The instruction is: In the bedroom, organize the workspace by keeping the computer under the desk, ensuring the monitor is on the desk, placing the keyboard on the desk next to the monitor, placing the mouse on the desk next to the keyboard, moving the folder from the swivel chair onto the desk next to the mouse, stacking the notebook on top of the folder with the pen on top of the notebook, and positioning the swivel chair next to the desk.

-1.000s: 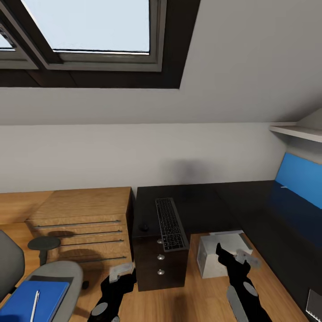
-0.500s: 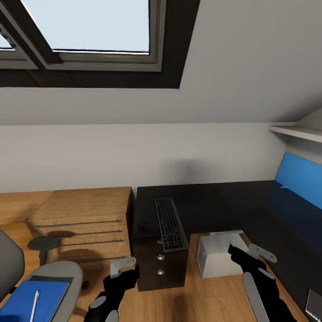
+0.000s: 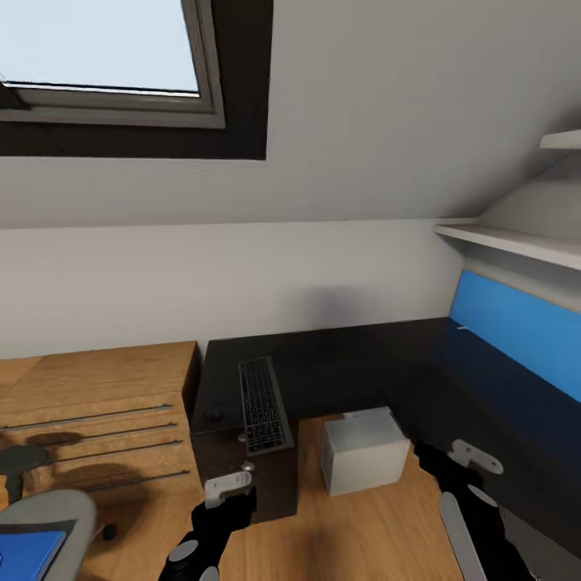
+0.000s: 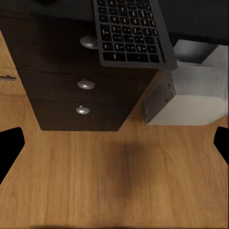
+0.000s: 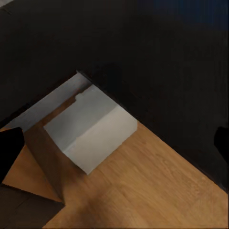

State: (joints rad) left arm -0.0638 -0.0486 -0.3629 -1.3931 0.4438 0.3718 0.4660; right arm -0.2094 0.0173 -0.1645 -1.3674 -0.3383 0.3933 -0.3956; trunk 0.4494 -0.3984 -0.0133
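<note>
- The computer (image 3: 363, 458), a pale boxy tower, stood on the plank floor (image 3: 355, 541) in the inner corner of the black L-shaped bench (image 3: 355, 363), mostly out in the open with only its far end tucked under the bench edge.
- It looked rigid and probably heavy for one arm; smooth flat panels offered little to pinch, so sliding it by a push against a broad side, or squeezing it between both arms, seemed the safer way to shift it further under.
- The keyboard (image 3: 263, 403) lay on the bench above the knobbed drawers (image 3: 242, 472), its near end overhanging the edge; slim, stiff and light, best taken across its narrow width.
- A small dark lump beside the keyboard may have been the mouse (image 3: 214, 414), too small to be sure.
- A corner of the blue folder (image 3: 24, 553) lay on the swivel chair (image 3: 48, 516) seat.
- The left pincer (image 3: 228, 484) and the right pincer (image 3: 470, 457) hovered over the floor, both spread wide and holding nothing.
</note>
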